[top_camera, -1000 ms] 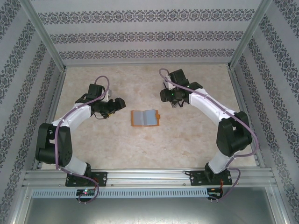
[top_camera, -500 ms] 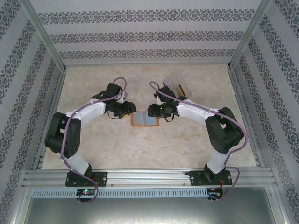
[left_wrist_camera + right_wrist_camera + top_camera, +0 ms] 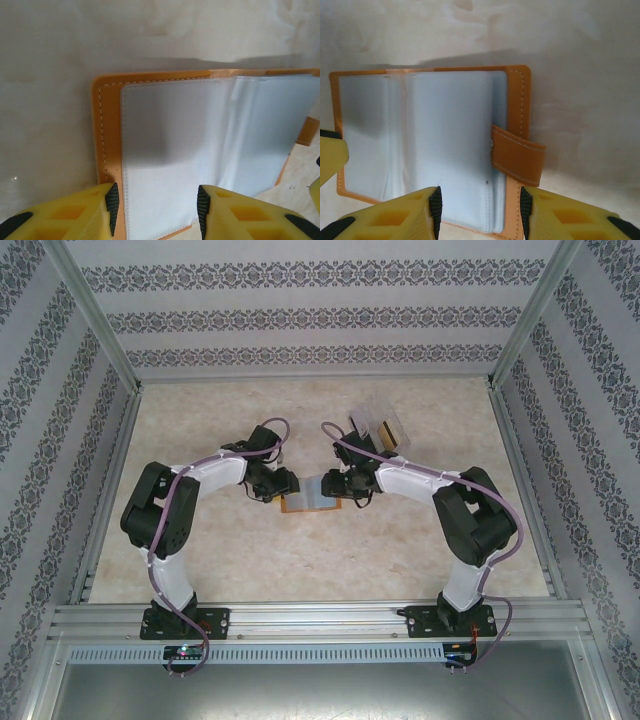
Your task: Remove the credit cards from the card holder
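Card holder (image 3: pixel 312 496) open flat, mid-table. Left gripper (image 3: pixel 287 483) crowds its left edge, right gripper (image 3: pixel 335 483) its right edge. Both have jaws parted, so side approaches are taken. On the far side, only a narrow gap between the two wrists. Clear plastic box (image 3: pixel 378 430) stands far-right of the holder, just behind the right arm (image 3: pixel 420 480), blocking that corner. Strap tab (image 3: pixel 517 155) juts from the holder's right edge, just ahead of one right finger. Near side: bare table (image 3: pixel 310 560) between the arm bases, widest lane. Left arm (image 3: pixel 165 515) fills near-left. Patterned walls (image 3: pixel 60 420) close left, right, far.
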You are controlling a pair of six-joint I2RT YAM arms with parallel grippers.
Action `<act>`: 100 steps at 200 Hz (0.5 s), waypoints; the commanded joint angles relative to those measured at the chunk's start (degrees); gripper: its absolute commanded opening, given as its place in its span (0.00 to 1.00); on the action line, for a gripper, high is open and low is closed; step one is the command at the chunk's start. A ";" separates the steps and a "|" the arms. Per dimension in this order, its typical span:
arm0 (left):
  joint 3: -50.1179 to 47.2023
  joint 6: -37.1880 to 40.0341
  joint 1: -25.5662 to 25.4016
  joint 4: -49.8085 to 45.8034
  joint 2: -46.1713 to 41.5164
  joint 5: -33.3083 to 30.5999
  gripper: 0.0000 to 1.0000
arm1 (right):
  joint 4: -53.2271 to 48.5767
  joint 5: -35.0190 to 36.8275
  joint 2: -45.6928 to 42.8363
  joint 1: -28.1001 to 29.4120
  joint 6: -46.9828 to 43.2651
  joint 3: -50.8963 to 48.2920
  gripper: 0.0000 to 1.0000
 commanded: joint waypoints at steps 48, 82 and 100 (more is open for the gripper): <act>1.54 0.71 -0.57 0.37 2.06 3.98 0.41 | 0.26 -1.26 4.18 0.96 1.29 0.14 0.41; 1.75 0.97 -0.57 0.69 3.36 4.69 0.41 | 0.58 -1.72 4.71 1.08 1.38 0.20 0.38; 1.70 0.90 -0.69 1.47 3.91 5.83 0.35 | 0.88 -2.41 4.82 1.05 1.38 0.20 0.36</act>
